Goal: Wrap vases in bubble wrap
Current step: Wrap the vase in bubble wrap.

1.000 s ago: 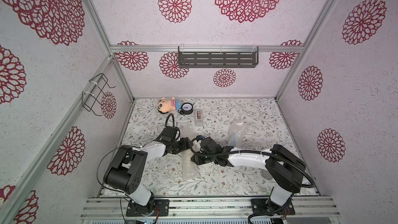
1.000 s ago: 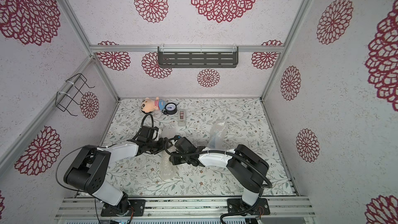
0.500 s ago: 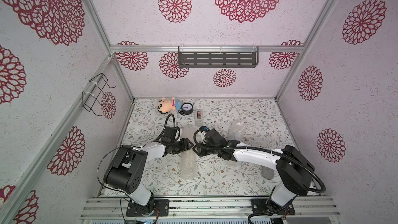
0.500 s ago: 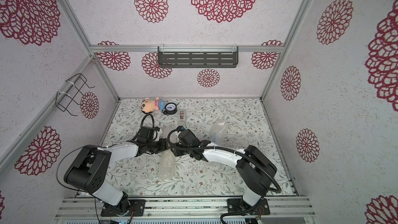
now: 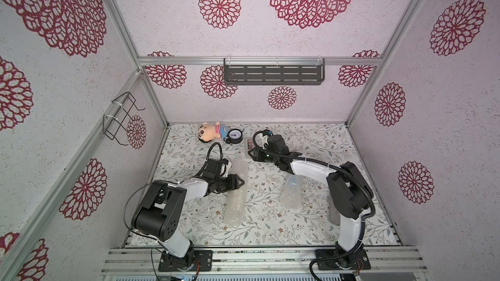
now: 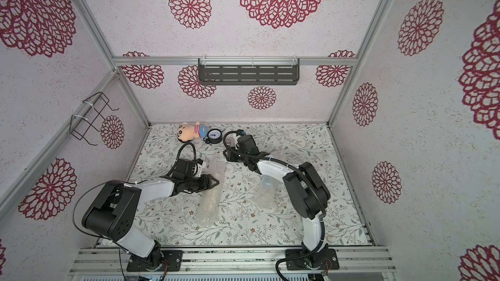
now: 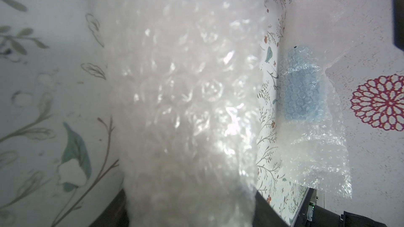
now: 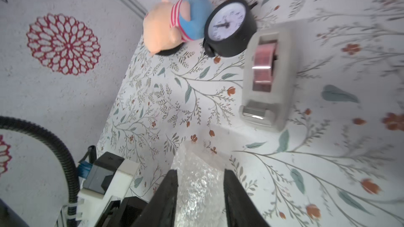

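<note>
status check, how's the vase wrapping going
Left gripper clamped on a bubble wrap roll. Right gripper open, over that roll's far end, facing the tape dispenser. Blue vase wrapped, lying apart. Nothing in the way.

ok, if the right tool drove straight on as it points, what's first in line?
Likely the end of the bubble wrap, seen just ahead of the right tool in its wrist view, if it travels low enough. Past that: bare table, then the clock. Height is unclear.
</note>
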`<state>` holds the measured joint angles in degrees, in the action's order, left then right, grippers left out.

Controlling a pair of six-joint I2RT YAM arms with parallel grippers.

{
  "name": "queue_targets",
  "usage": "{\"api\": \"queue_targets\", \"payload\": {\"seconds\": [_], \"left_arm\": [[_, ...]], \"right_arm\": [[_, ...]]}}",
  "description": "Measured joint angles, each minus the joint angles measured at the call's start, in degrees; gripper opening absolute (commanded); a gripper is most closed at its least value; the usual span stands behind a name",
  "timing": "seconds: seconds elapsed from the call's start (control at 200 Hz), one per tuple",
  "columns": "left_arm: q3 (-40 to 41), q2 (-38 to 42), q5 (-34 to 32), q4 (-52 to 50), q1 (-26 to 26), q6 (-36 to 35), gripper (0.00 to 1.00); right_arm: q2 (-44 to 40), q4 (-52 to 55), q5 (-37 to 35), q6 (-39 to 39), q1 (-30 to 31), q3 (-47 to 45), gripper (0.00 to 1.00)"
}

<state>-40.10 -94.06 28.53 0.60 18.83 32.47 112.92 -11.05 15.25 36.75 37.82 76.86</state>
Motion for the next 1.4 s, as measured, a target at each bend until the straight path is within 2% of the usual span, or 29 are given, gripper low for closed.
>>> {"api": "queue_targets", "payload": {"seconds": [0.205, 0.36, 0.535, 0.801, 1.106, 1.276, 1.401], "left_arm": [[-1.1, -1.0, 1.1, -0.9, 0.0, -1.7, 0.56], [-2.3, -2.2, 2.0, -1.3, 0.0, -2.5, 0.56], [-2.9, -2.5, 2.3, -1.8, 0.3, -3.0, 0.56], [-2.9, -2.5, 2.2, -1.7, 0.5, -3.4, 0.54], [-3.0, -2.5, 2.1, -1.9, 0.7, -3.8, 0.53], [-3.2, -2.5, 2.0, -2.2, 0.8, -4.0, 0.56], [-3.4, -2.4, 1.7, -2.8, 0.9, -4.2, 0.62]], "right_arm": [[6.2, 1.1, 5.9, 0.9, 1.3, 2.5, 0.28], [6.6, 1.6, 7.1, 0.8, 2.3, 4.0, 0.23], [6.2, 2.1, 6.2, 0.8, 3.1, 3.8, 0.19], [-0.2, 4.4, 2.4, 0.3, 3.7, 0.7, 0.17], [1.8, 4.4, 2.6, 0.5, 6.4, 2.9, 0.1], [2.8, 4.3, 2.5, 0.9, 6.3, 0.9, 0.08], [2.8, 4.1, 2.4, 0.9, 6.1, -0.8, 0.06]]}}
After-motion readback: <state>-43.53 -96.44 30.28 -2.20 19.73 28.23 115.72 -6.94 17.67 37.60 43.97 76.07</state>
